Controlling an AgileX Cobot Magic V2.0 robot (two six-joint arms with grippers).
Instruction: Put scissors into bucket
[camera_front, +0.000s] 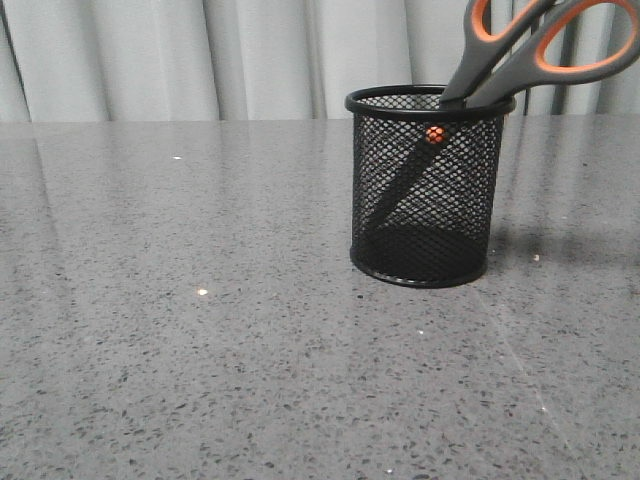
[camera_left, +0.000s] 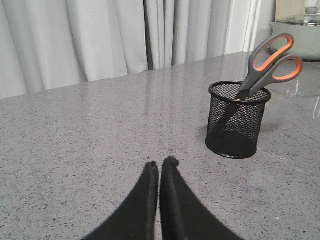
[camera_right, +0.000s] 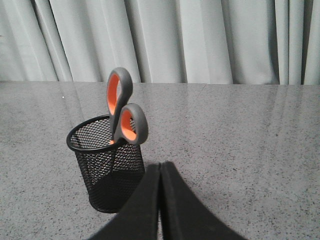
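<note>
Front view is filled by the speckled grey stone table (camera_front: 200, 350), on which the small black wire-mesh cylindrical bucket (camera_front: 428, 190) is stood upright, backed by pale grey curtains (camera_front: 200, 55). The grey-handled, orange-lined scissors (camera_front: 520, 50) are seen blades-down inside it, tilted, handles resting on the rim. The left gripper (camera_left: 160, 165) and right gripper (camera_right: 160, 167) are shown pressed together, empty, apart from the bucket.

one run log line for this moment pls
scissors: in bucket, blades down, handles leaning over rim | left end effector: shut, empty | right end effector: shut, empty | status: placed
</note>
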